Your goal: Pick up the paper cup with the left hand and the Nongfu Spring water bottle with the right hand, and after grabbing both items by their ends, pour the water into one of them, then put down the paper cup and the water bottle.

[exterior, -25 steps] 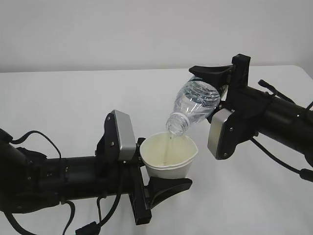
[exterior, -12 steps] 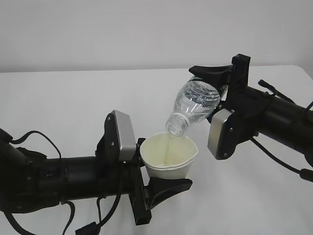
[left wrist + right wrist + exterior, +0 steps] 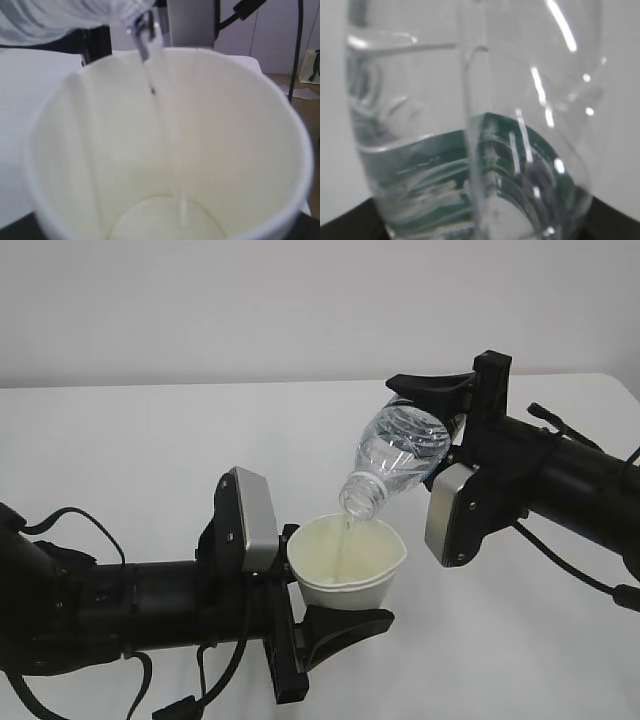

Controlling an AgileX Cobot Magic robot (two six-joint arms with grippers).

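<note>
The paper cup (image 3: 345,565) is held upright above the table, my left gripper (image 3: 342,578) shut on its lower part; one black finger (image 3: 345,626) shows in front. The Nongfu Spring water bottle (image 3: 400,452) is tilted mouth-down over the cup, my right gripper (image 3: 440,430) shut on its base end. A thin stream of water (image 3: 343,540) runs from the mouth into the cup. The left wrist view looks into the cup (image 3: 90,150), with the stream (image 3: 160,105) landing in a shallow pool. The right wrist view is filled by the bottle (image 3: 470,160) with its green label.
The white table (image 3: 150,440) stretches out under both arms, with a pale wall behind it. The right arm's silver module (image 3: 455,512) hangs close to the cup's right side. Cables (image 3: 70,525) trail from the left arm.
Water keeps running from the bottle into the cup. Neither arm has visibly moved, and both grips are unchanged.
</note>
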